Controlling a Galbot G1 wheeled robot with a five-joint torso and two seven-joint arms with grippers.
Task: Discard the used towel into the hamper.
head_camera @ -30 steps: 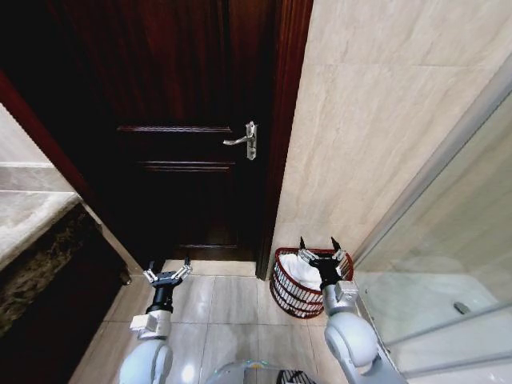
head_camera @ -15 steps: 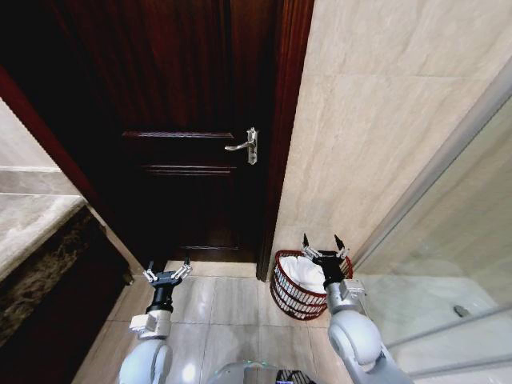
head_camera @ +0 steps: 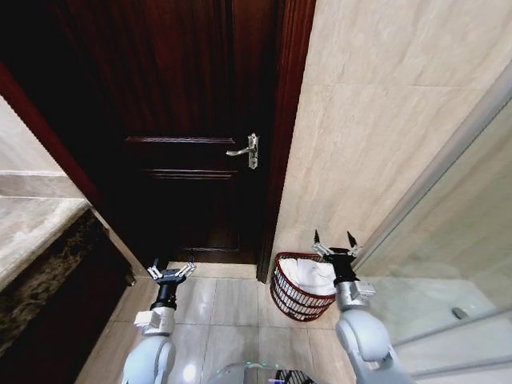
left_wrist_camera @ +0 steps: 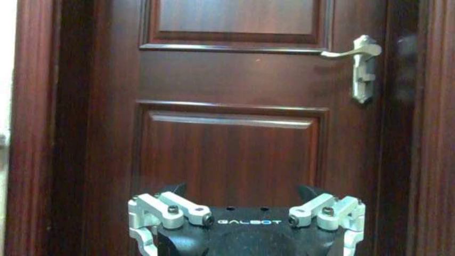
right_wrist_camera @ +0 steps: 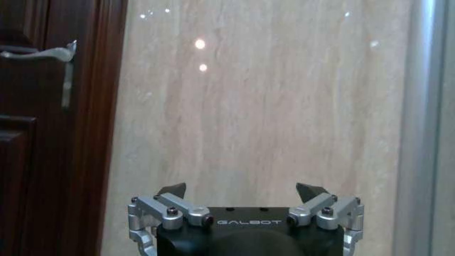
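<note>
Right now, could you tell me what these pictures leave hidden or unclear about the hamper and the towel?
- Head view: the hamper has its right rim covered by the right pincer and its arm.
- Head view: the white towel lies inside; the wicker wall hides its lower part.
- Head view: the hamper's bottom is covered by the towel.
- The left pincer is open over the floor, facing the door.

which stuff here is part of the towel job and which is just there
Part of the job:
- hamper, on the floor by the wall
- white towel, lying inside the hamper
- right gripper, open, above the hamper's far rim

Just there:
- door, closed
- door handle
- stone counter
- glass shower panel
- left gripper, open, idle over the floor tiles
</note>
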